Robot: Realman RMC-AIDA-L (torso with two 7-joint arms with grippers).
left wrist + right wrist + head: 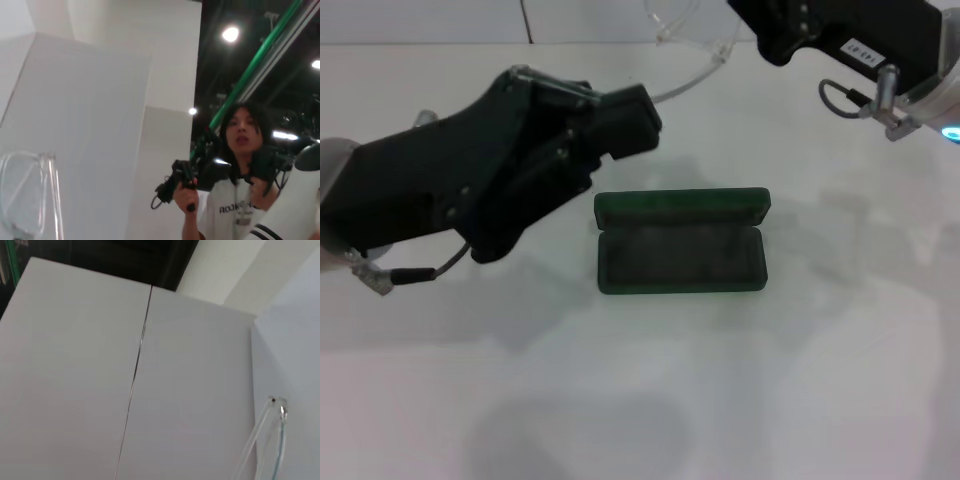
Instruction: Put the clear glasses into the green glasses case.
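Observation:
The clear glasses (695,40) hang in the air at the back of the table, above and behind the green glasses case (680,245). My right gripper (748,22) comes in from the top right and is shut on one of their arms. The other thin clear arm curves down to the tip of my left gripper (642,112), which reaches in from the left just behind the case's left end. The case lies open on the table, lid tilted back and dark inside showing. Part of the glasses (25,195) shows close in the left wrist view, and one clear arm (270,440) in the right wrist view.
White table (650,400) all around the case. White wall panels (420,20) stand along the table's back edge. In the left wrist view a person (240,165) holding a controller stands beyond the table.

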